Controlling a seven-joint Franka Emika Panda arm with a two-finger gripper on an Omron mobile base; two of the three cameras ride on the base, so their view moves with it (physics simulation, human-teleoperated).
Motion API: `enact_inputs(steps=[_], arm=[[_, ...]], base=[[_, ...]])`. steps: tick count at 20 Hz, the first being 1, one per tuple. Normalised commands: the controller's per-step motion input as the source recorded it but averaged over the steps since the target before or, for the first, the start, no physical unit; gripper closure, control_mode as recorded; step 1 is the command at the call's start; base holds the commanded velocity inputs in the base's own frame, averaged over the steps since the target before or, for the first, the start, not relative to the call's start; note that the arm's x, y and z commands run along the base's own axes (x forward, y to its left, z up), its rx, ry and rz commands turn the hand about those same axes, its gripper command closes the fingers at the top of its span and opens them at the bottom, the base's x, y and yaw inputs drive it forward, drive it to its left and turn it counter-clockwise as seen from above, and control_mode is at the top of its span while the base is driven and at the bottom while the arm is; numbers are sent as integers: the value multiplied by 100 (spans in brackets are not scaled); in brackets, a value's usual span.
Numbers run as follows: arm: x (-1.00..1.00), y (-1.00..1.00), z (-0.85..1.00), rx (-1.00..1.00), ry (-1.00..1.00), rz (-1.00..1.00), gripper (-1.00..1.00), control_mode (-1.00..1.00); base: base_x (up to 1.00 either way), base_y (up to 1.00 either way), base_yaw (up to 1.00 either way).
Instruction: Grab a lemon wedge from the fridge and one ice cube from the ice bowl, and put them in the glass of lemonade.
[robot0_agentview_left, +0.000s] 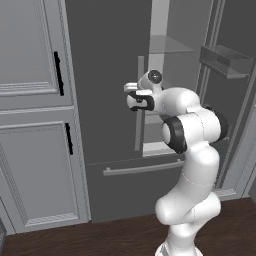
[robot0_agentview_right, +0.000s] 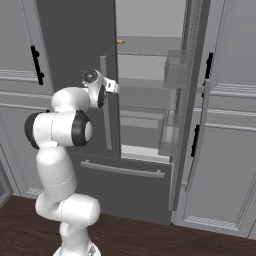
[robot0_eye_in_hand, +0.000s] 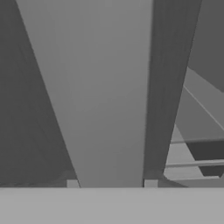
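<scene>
Before the tall dark grey fridge (robot0_agentview_left: 107, 75), the white jointed arm (robot0_agentview_left: 192, 130) is reaching forward at chest height; its two-finger gripper (robot0_eye_in_hand: 111, 183) is sitting at the long grey vertical bar handle (robot0_agentview_left: 139, 102) of the fridge's left door; from the hand camera, that pale bar (robot0_eye_in_hand: 103, 87) is running straight up between the two small finger tips (robot0_eye_in_hand: 72, 183), which are standing one on either side of it; the jaws are looking set around the bar, though whether they are pressing on it I cannot tell; to the right of the handle the fridge's right door (robot0_agentview_right: 192, 100) is standing open, showing the pale grey interior (robot0_agentview_right: 142, 65); clear shelves (robot0_agentview_left: 167, 45) are crossing that interior at several levels; a small yellowish speck (robot0_agentview_right: 120, 42) is lying at the left end of an upper shelf in the right base camera, too small to name; clear door bins (robot0_agentview_right: 175, 70) are hanging on the open door's inner face, and their contents cannot be made out; below, a horizontal grey bar (robot0_agentview_left: 145, 167) is crossing the dark lower drawer; light grey panelled cabinets with black handles (robot0_agentview_left: 35, 100) are flanking the fridge; dark wooden flooring (robot0_agentview_right: 150, 240) is running underneath.
</scene>
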Motion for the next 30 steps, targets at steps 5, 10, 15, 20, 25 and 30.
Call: enact_inputs(steps=[5,10,15,20,25,30], arm=[[31,43,0,0,0,0,100,-100],[-9,62,14,0,3,8,100,-100],[-61,84,54,0,2,12,100,-100],[-86,87,59,-3,0,12,100,-100],[-99,91,49,-7,0,13,100,-100],[-94,100,39,-15,0,8,100,-100]], base=[[0,0,0],[0,0,0],[0,0,0],[0,0,0],[0,0,0],[0,0,0]])
